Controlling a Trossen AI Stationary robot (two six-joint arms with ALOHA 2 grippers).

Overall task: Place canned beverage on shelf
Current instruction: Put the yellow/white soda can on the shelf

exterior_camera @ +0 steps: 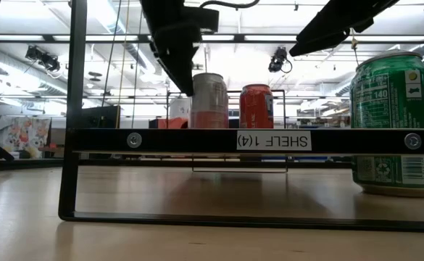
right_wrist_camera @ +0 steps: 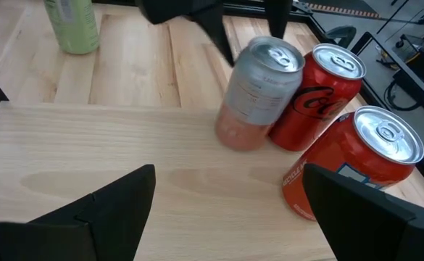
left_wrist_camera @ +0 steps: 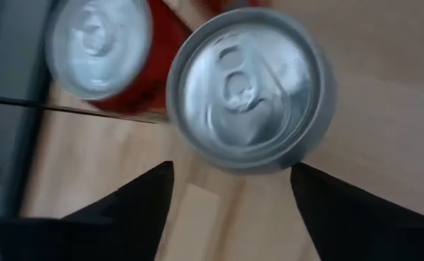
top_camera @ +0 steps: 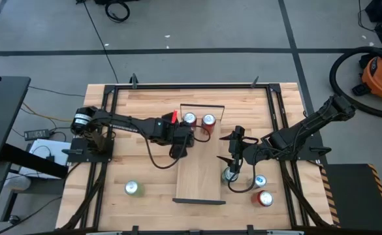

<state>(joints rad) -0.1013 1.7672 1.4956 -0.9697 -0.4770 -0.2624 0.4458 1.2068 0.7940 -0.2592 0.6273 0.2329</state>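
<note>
Seen from the near end of the table (top_camera: 145,98), the shelf (top_camera: 200,176) runs lengthwise away from the viewer, and its near rail (exterior_camera: 161,140) carries a white label. Just off the shelf's right edge, close to this near end, stands a dark green can (exterior_camera: 394,123), upright on the tabletop. Further right of the shelf are a blue-topped can (top_camera: 260,180) and a red can (top_camera: 264,198), and well off the shelf's left edge stands a pale green can (top_camera: 133,188). The right gripper (right_wrist_camera: 230,168) hangs over the shelf's right edge, above the dark green can. Its fingers are spread wide and hold nothing. At the shelf's far end, the silver can (top_camera: 189,119) stands upright on the plank, with a red cola can (top_camera: 208,120) just behind it. An orange-red can (right_wrist_camera: 356,159) shows close to these two in the right wrist view. The left gripper (left_wrist_camera: 232,165) reaches in from the shelf's left side and sits over the silver can. Its fingers are parted to about the can's width on either side of the lid, and no grip on the can is visible. Beyond the table, far off the shelf's right side, an orange vacuum (top_camera: 381,73) stands on the floor.
</note>
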